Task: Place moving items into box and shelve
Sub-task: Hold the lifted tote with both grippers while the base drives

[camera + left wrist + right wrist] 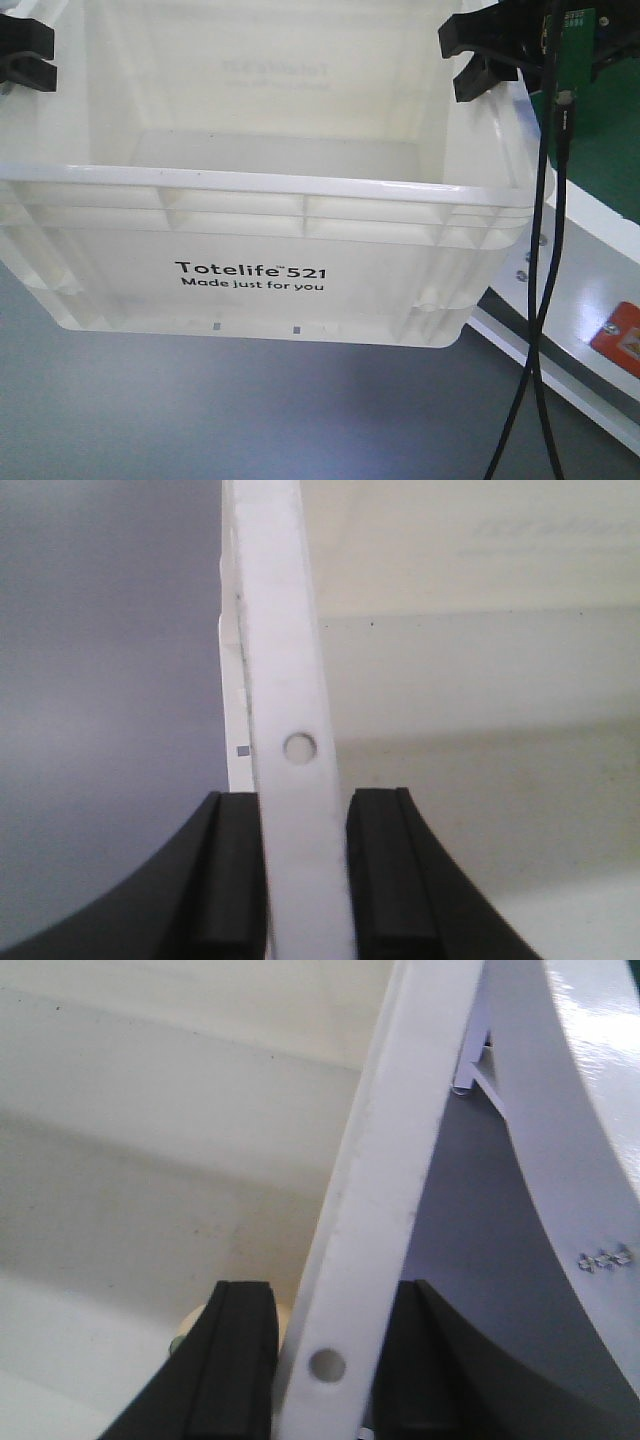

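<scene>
The box point(250, 280) is a large white crate with black "Totelife 521" print on its near wall. It fills the front view and sits over a grey surface. My left gripper point(28, 55) is at its left rim and my right gripper point(468, 60) at its right rim. In the left wrist view, the left gripper point(305, 798) is shut on the box's rim point(285, 680), one black pad on each side. In the right wrist view, the right gripper point(330, 1290) clamps the opposite rim point(390, 1180). A small cream round item point(190, 1328) peeks out inside the box behind one finger.
A white panel with an orange label point(618, 340) runs along the right of the box. Black cables point(545, 250) hang in front of it. A green surface point(610, 130) lies beyond. Grey floor point(250, 420) spreads below the box.
</scene>
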`<state>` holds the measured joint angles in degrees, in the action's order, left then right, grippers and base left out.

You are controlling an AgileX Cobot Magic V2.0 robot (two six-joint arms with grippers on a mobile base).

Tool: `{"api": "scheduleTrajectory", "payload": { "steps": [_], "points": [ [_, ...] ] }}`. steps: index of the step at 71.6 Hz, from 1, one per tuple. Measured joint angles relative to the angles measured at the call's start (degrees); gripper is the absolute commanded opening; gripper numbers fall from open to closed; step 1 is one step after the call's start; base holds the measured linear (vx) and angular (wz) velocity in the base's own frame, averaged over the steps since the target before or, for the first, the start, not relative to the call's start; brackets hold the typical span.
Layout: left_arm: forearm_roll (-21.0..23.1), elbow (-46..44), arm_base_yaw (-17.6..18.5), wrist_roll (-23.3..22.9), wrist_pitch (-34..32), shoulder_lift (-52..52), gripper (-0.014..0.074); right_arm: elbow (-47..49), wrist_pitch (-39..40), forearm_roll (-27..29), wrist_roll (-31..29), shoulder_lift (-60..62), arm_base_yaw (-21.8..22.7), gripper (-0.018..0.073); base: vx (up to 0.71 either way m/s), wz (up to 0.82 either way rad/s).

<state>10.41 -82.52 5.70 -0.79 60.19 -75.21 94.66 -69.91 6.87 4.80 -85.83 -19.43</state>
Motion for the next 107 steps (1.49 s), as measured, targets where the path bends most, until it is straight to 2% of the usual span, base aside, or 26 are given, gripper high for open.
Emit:
{"api": "scheduleTrajectory", "payload": {
  "steps": [54, 107],
  "points": [
    [0.00, 0.00, 0.00, 0.00, 0.00, 0.00, -0.0017, 0.00, 0.00, 0.07, 0.00, 0.00, 0.00, -0.0012, -0.04, 0.67],
    [0.11, 0.00, 0.00, 0.00, 0.00, 0.00, -0.0017, 0.00, -0.07, -0.04, 0.00, 0.02, 0.00, -0.0012, 0.10, 0.66]
  ]
}}
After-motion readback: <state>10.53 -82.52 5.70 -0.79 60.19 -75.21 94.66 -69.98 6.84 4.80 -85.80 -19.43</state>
